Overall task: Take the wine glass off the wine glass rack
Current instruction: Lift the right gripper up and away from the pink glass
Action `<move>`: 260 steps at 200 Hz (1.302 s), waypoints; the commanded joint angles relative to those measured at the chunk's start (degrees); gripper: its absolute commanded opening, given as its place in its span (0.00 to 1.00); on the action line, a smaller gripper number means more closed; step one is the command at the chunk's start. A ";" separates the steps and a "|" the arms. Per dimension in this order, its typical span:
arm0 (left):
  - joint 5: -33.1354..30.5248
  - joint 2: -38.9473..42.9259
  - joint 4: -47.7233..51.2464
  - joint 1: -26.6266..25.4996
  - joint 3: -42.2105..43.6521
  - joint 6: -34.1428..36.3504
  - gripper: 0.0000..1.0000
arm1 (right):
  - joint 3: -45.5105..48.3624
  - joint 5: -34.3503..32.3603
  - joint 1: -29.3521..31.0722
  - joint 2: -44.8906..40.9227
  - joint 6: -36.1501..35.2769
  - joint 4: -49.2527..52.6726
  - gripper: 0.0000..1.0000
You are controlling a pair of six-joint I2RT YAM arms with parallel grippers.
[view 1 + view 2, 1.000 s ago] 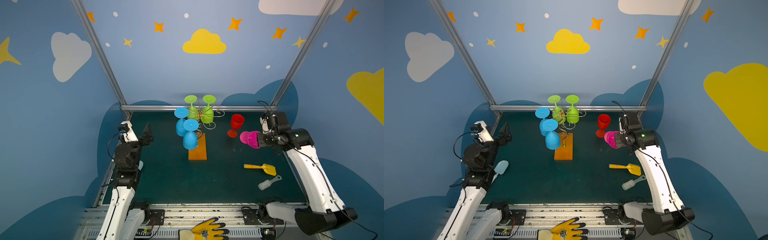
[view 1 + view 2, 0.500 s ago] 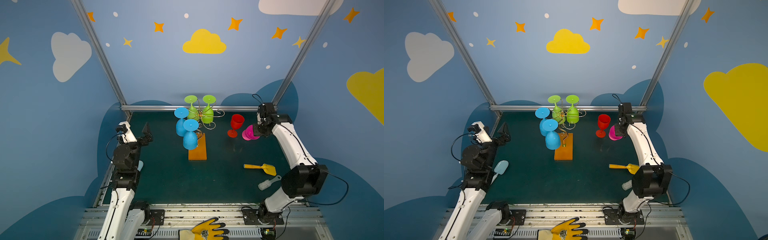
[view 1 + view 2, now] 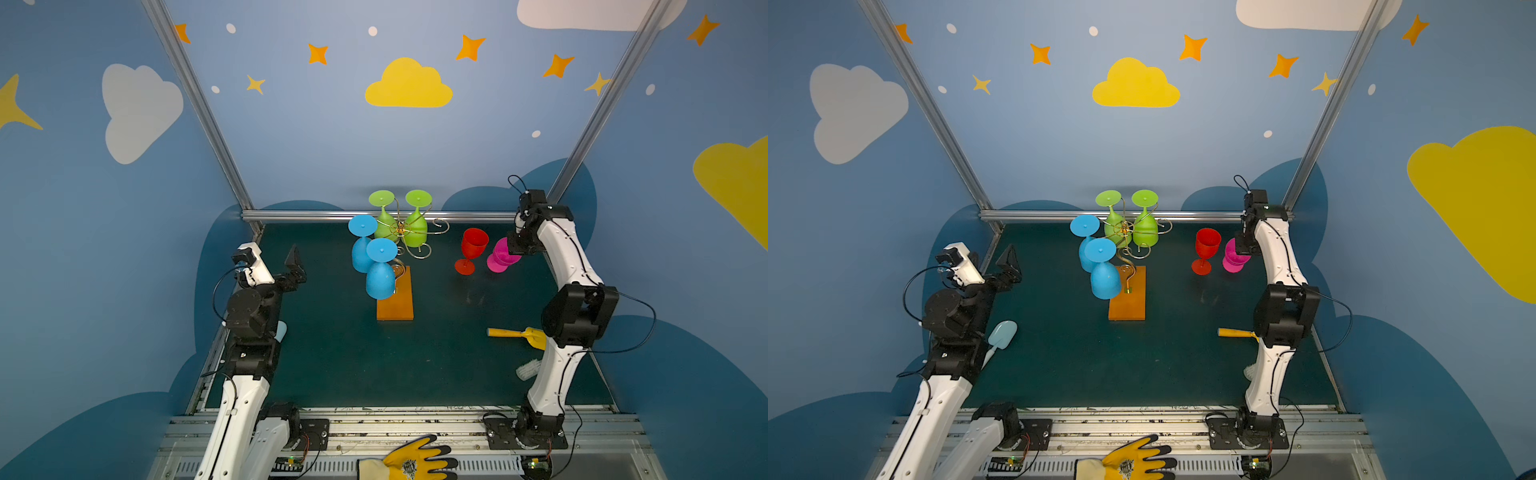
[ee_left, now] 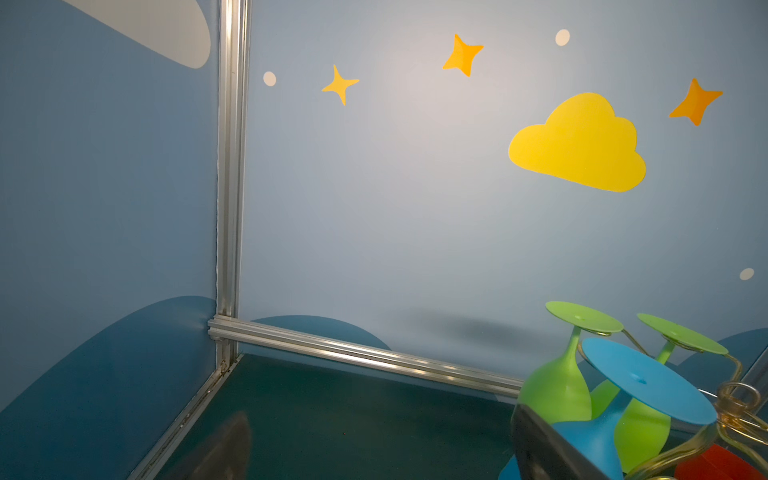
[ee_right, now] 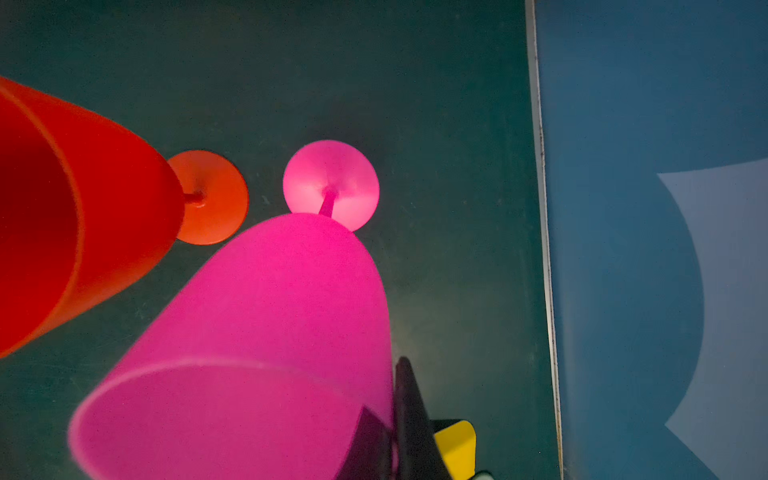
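At frame left the left gripper (image 3: 296, 268), jaws wide, hangs by the edge of the mat (image 3: 332, 353); bare mat separates it from the wine glass rack (image 3: 395, 305) at centre. Right of the red glass (image 3: 473, 245), the right gripper (image 3: 514, 248), forearm pointing steeply down near the side rail (image 5: 544, 249), pinches the rim of the pink wine glass (image 3: 503, 255).

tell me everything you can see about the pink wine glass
The pink wine glass is magenta, slightly translucent plastic by its look: tapered bowl, thin stem, round foot. It stands upright, mouth up, at the far right of the green mat, close beside the red wine glass, not touching it. The right tool is shut on its rim. Whether the foot rests on the mat cannot be told.
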State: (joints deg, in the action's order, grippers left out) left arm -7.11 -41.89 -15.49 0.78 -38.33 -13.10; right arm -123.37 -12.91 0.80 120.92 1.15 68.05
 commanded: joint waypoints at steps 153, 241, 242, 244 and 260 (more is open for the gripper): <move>1.06 -1.13 0.06 1.16 0.15 -0.87 0.96 | -14.18 17.10 -5.05 -1.12 5.73 6.42 0.44; 0.87 -0.91 0.19 1.18 0.16 -0.69 0.96 | 24.10 45.59 -3.72 -33.23 18.16 -27.77 0.47; 0.83 -0.91 0.19 1.21 0.13 -0.69 0.96 | 24.78 45.77 -3.58 -33.79 18.66 -28.44 0.47; 0.80 -0.89 0.19 1.19 0.10 -0.70 0.96 | 26.43 46.08 -3.29 -34.74 19.40 -29.91 0.48; 0.94 -0.87 0.27 1.27 0.07 -0.70 0.97 | 36.29 46.75 -0.46 -42.96 23.59 -37.69 0.49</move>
State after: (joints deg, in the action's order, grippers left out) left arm -6.22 -43.22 -15.44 1.78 -38.33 -13.52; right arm -98.17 25.08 -3.07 86.91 17.04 47.51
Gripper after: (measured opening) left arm 0.965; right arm 0.479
